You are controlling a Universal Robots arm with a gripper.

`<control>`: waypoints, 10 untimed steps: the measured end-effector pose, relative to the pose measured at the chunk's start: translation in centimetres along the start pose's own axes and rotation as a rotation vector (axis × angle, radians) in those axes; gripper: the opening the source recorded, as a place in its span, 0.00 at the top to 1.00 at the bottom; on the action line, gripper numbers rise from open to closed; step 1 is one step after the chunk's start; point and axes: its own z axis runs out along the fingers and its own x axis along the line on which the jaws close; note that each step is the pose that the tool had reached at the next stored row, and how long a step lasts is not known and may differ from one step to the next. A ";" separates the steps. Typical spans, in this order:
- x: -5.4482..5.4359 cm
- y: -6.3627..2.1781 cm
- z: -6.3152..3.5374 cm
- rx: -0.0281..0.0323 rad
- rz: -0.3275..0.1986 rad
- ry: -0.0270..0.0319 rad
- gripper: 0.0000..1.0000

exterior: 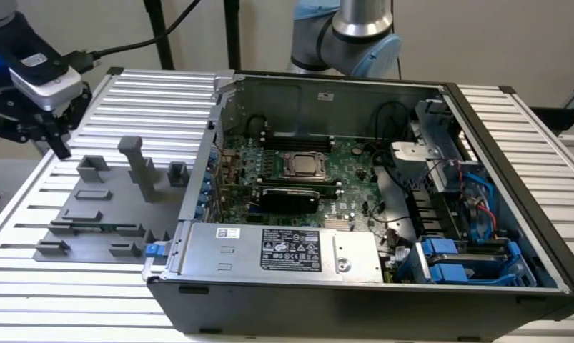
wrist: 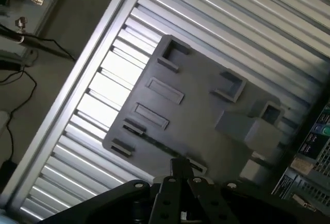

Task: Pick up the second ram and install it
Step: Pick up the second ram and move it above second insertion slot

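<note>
One flat grey plastic tray (exterior: pixel 86 251), moulded with square pockets and an upright post, lies on the ribbed aluminium table (exterior: pixel 38 286), beside the open steel computer case (exterior: pixel 363 300). The ram stick (exterior: pixel 94 229), a thin dark strip, appears to stand on edge in the tray's long slot. The black gripper (exterior: pixel 50 139) hangs above the tray, apart from the stick. The gripper is closed. Inside the case lies the green motherboard (exterior: pixel 354 153).
</note>
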 end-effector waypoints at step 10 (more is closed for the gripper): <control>0.0 -0.04 0.92 -0.0014 -0.183 0.0075 1.00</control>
